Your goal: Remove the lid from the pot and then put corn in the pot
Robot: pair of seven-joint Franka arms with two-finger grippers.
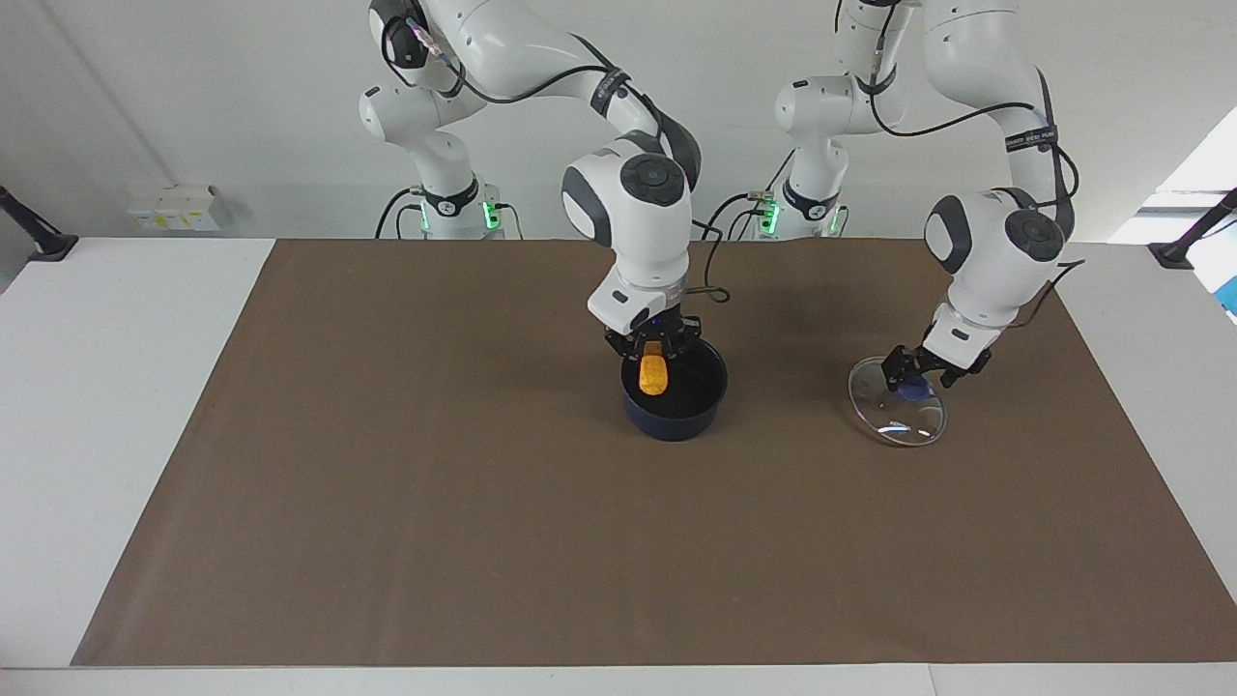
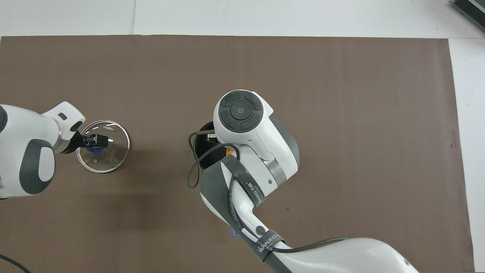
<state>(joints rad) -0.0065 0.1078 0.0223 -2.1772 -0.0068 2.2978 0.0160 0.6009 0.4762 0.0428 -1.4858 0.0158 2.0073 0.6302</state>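
The dark blue pot (image 1: 712, 389) stands in the middle of the brown mat with its lid off. In the overhead view only a part of the pot (image 2: 200, 151) shows, as the right arm covers the rest. My right gripper (image 1: 653, 350) hangs just over the pot's opening, shut on the orange-yellow corn (image 1: 653, 377), which hangs upright and dips into the pot. The clear glass lid (image 1: 894, 414) is on the mat toward the left arm's end and looks slightly tilted. My left gripper (image 1: 923, 372) is at its blue knob (image 1: 913, 391). The lid (image 2: 113, 151) and left gripper (image 2: 99, 140) also show in the overhead view.
The brown mat (image 1: 435, 483) covers most of the white table. The pot's handle is hidden by the right arm. A black cable (image 2: 193, 170) loops from the right arm's wrist beside the pot.
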